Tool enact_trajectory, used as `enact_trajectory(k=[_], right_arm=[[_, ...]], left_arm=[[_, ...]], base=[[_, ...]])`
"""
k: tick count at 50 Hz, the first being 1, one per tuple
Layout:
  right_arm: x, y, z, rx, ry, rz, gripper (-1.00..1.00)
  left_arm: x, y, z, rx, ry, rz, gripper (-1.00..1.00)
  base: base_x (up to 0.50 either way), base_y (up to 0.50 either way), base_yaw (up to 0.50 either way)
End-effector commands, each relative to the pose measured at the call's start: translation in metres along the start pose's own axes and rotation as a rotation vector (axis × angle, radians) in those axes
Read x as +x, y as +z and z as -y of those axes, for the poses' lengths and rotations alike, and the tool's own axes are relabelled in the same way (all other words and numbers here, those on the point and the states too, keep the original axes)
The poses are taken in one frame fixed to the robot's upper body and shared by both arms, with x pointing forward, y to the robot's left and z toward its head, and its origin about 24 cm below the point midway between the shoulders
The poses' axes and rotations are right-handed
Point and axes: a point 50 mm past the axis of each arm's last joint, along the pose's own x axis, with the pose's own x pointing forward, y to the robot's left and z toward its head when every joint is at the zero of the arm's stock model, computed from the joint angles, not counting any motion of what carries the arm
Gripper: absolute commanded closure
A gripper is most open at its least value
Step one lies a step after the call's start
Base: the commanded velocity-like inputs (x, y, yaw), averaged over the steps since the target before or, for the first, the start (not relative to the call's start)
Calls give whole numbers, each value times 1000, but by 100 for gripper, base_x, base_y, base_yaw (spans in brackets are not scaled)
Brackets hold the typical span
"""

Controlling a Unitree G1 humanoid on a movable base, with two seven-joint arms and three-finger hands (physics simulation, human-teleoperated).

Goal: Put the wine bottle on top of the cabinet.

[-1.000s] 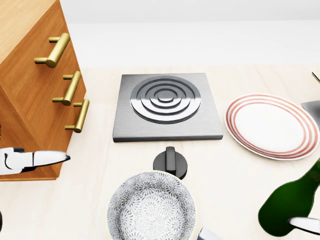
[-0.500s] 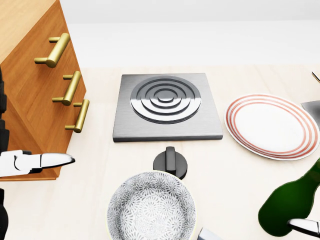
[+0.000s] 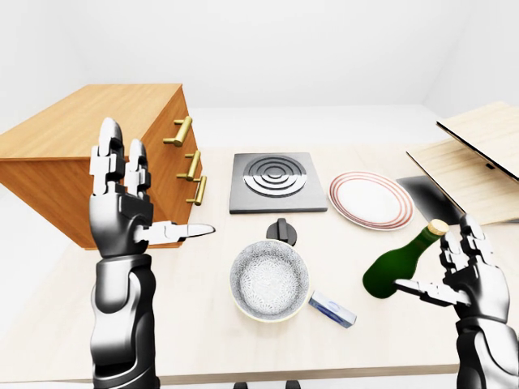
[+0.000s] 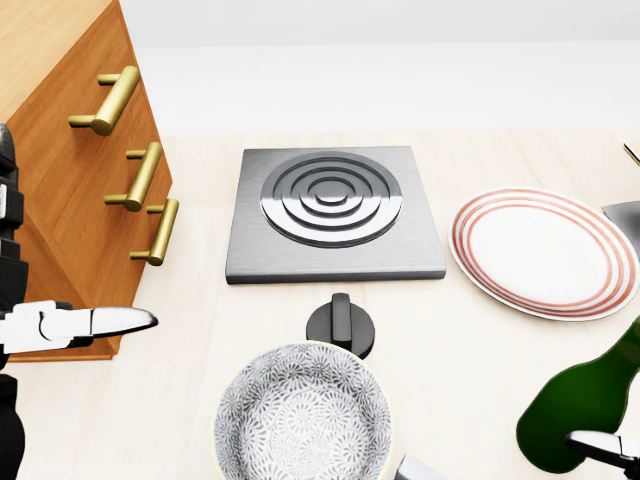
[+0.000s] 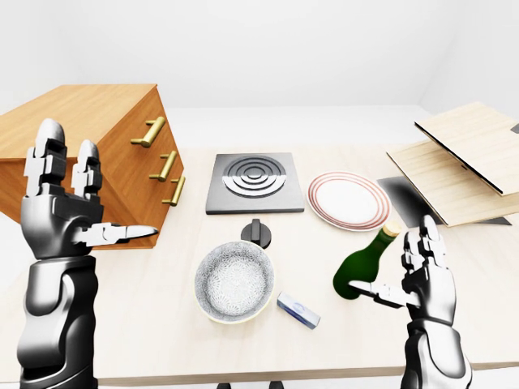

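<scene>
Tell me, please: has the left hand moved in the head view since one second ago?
Yes. The left hand has shifted slightly right against the cabinet, which stays fixed.

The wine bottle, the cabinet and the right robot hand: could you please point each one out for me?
wine bottle [image 3: 391, 271], left-eye view, on its green body.
cabinet [image 3: 89, 121], left-eye view, on its wooden top.
right robot hand [image 3: 470, 275], left-eye view, on the palm, open beside the bottle.

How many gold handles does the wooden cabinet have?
3. They run down the cabinet's drawer face: top handle, middle handle, bottom handle. Its other sides are hidden, so more could exist.
</scene>
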Motion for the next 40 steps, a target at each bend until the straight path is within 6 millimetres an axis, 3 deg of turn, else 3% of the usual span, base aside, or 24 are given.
enact_trajectory(k=[1,17,24,35,40], right_arm=[[5,1,0,0,4,6,-100],[18,9,-6,-11,21,41,-100],[20,-5,-6,9,19,-14,-100],[27,-6,-10,17,31,-18,-100],[29,6,-12,-7,45,27,-100]], left_arm=[[-1,-1,3,1,-6,-6,-100],[0,-7,2,-5,-1,-30,-100],[0,-8,2,-6,0,-32,-100],[-1,-7,2,-5,-1,-30,-100],[1,-7,2,-6,2,-28,-100]], base=[[0,0,0],[0,0,0],[0,0,0],[0,0,0],[0,0,0]])
